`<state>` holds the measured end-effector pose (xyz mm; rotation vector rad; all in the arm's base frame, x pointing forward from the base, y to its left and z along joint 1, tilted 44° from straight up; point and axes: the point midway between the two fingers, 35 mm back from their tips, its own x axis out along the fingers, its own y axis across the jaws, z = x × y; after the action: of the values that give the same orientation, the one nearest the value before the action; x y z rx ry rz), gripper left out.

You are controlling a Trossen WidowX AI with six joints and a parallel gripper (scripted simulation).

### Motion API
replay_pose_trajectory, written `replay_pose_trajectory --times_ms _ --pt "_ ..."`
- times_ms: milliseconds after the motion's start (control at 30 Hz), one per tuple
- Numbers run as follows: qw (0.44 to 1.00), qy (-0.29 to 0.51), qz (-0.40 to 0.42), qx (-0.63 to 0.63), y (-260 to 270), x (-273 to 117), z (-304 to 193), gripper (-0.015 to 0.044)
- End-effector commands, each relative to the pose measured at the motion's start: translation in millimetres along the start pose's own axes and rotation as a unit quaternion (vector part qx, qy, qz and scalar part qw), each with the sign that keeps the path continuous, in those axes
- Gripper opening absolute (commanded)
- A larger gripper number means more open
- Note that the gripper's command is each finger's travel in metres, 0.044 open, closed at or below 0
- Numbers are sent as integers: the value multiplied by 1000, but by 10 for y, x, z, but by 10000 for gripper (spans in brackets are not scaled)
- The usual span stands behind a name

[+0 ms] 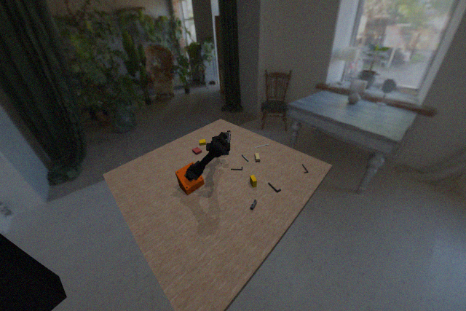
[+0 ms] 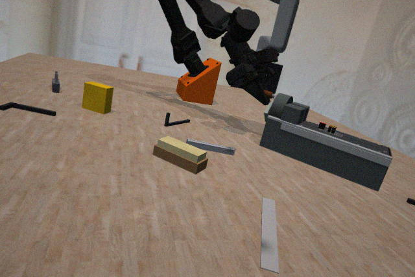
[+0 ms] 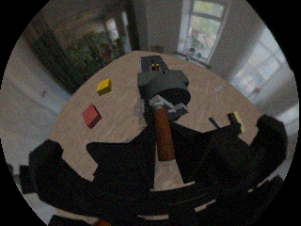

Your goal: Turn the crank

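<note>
The grey machine (image 2: 321,159) (image 3: 164,81) has a long slide running away from its round crank hub. The brown crank handle (image 3: 164,134) (image 2: 268,93) sticks out toward the arm. My gripper (image 3: 158,122) (image 2: 265,96) is shut on this handle; its fingers partly hide it in the exterior view. The red pointer (image 2: 322,124) (image 3: 156,69) stands on the crank side of the brass marks (image 2: 332,128), with a small gap between them in the exterior view. In the top view the arm mostly hides the machine.
A red block (image 1: 196,150) (image 3: 91,116) and a yellow block (image 1: 202,142) (image 3: 103,87) lie left of the machine in the wrist view. A cream-and-brown block (image 2: 181,156), a grey bar (image 2: 211,146), a flat pale strip (image 2: 269,233) and black angled keys lie on the other side.
</note>
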<state>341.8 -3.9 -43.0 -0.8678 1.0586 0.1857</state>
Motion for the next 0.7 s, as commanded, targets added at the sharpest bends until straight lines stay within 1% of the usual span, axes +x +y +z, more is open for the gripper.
replay_pose_trajectory --times_ms 0,667 --pt "1000 4 10 -2 68 46 -46 0" --pt "1000 4 10 -2 101 117 -116 0"
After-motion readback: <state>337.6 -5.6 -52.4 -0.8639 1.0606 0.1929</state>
